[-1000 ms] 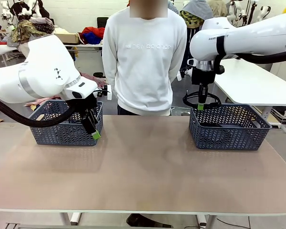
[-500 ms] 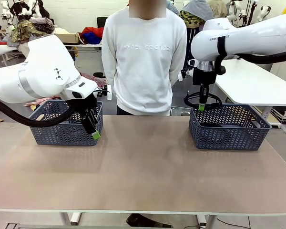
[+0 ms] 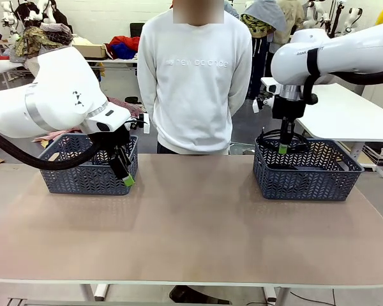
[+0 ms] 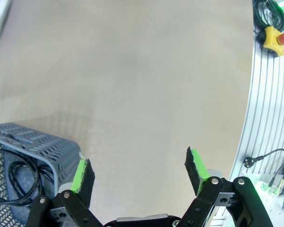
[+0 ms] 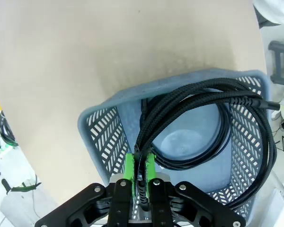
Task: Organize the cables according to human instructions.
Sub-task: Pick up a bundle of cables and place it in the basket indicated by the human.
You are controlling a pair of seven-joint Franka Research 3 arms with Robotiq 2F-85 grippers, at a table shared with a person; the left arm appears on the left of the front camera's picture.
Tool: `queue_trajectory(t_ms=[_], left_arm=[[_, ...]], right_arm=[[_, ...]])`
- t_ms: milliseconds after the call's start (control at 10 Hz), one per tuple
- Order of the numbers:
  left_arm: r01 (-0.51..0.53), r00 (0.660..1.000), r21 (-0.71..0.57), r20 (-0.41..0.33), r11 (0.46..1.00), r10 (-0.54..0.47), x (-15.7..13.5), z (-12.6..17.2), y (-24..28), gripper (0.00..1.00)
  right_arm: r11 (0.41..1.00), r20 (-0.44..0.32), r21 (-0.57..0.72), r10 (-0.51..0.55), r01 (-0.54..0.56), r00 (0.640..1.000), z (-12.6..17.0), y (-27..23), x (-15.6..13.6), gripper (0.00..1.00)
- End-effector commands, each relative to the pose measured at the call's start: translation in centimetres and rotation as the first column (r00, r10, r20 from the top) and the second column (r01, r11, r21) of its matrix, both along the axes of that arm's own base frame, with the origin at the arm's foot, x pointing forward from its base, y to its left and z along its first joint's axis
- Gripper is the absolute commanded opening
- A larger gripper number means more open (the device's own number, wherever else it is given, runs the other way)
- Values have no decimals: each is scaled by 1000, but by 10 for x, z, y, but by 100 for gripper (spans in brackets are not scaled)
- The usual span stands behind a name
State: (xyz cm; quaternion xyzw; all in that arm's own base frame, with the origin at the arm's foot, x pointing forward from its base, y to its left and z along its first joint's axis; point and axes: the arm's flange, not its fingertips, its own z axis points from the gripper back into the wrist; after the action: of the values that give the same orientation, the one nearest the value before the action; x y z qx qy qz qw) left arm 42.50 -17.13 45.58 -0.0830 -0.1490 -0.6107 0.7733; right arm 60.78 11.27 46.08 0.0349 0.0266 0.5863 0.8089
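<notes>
One braided black cable [image 5: 199,118] — coiled — pinched in right gripper [image 5: 139,172]; left gripper [image 4: 139,170] spread wide.

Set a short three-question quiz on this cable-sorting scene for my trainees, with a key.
1. True or false: the right hand is shut on a coiled cable.
2. Over which basket does that cable hang: A) the left basket, B) the right basket?
3. Fill in: the left hand is ___, holding nothing.

Key: 1 true; 2 B; 3 open.
</notes>
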Motion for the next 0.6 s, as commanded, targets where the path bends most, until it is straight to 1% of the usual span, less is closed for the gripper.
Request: queue_trajectory(t_ms=[0, 100, 200, 300, 500], left_arm=[[-5, 1000, 5, -3, 1000, 5, -2, 1, 2, 100], [-5, 1000, 5, -3, 1000, 5, -2, 1, 2, 100], [-5, 1000, 5, -3, 1000, 5, -2, 1, 2, 100], [-5, 1000, 5, -3, 1000, 5, -2, 1, 2, 100], [-5, 1000, 5, -3, 1000, 5, -2, 1, 2, 100]], right_arm=[[998, 42, 39, 52, -54, 998, -4, -18, -16, 11], [994, 55, 56, 85, -88, 995, -7, -27, -17, 11], [988, 73, 60, 140, -145, 987, -11, -35, -17, 11], [984, 82, 50, 166, -171, 983, -13, -39, -18, 11], [980, 75, 45, 190, -193, 979, -17, -46, -22, 11]])
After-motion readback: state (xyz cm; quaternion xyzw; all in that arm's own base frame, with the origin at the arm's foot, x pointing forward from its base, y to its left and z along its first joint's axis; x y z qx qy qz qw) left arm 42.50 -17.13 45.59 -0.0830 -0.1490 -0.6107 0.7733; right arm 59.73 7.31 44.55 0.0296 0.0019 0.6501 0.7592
